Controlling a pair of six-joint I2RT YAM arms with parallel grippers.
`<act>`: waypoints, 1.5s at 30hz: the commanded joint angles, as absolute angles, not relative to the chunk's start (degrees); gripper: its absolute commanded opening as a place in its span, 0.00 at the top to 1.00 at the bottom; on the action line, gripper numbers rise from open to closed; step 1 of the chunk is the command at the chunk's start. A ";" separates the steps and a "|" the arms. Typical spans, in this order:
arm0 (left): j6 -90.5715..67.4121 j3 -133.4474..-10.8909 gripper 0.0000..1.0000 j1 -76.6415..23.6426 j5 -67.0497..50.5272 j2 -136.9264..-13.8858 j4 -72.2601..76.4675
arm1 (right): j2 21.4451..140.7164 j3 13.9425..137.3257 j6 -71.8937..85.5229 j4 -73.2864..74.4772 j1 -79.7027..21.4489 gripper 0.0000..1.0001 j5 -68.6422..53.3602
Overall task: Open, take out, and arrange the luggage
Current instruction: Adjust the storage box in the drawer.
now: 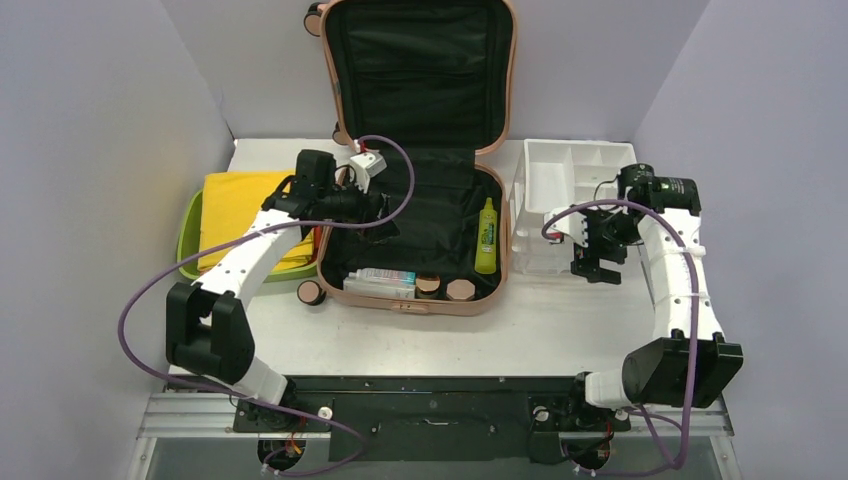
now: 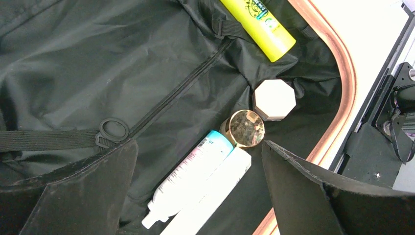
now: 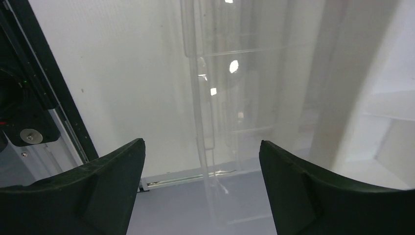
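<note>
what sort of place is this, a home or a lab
Probably a robot lab test cell, not a home: plain walls box in a white table, two arms are bolted at its near edge, and the open luggage lies beside a white drawer organizer.

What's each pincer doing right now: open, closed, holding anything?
Left pincer: open, empty, over the luggage.
Right pincer: open, empty, by the organizer.
</note>
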State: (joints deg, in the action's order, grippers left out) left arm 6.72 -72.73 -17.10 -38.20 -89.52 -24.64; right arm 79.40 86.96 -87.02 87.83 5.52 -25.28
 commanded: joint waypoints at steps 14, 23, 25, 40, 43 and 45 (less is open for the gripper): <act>7.47 -70.72 0.04 -15.82 -39.57 -84.89 -22.48 | 77.98 79.14 -86.23 85.51 3.40 0.76 -26.67; 7.13 -70.84 0.04 -15.82 -39.60 -84.82 -21.89 | 71.95 74.37 -84.76 83.81 1.90 1.00 -25.03; 7.00 -70.88 0.04 -15.89 -39.62 -84.75 -21.82 | 71.07 73.72 -84.65 82.92 1.85 1.00 -24.24; 6.77 -70.89 0.04 -15.83 -39.72 -84.86 -21.41 | 70.65 73.56 -85.67 81.75 1.93 0.97 -19.05; 6.50 -71.00 0.04 -15.86 -39.73 -85.18 -21.29 | 70.47 73.27 -85.85 81.73 1.89 0.86 -18.07; 6.32 -71.08 0.04 -15.85 -39.78 -85.31 -21.23 | 70.44 73.45 -85.60 81.76 1.86 0.68 -17.79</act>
State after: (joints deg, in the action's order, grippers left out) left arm 6.63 -70.63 -16.08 -38.63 -86.04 -23.75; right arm 71.99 72.93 -85.76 82.35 2.13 -20.88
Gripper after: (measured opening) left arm 0.965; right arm 0.173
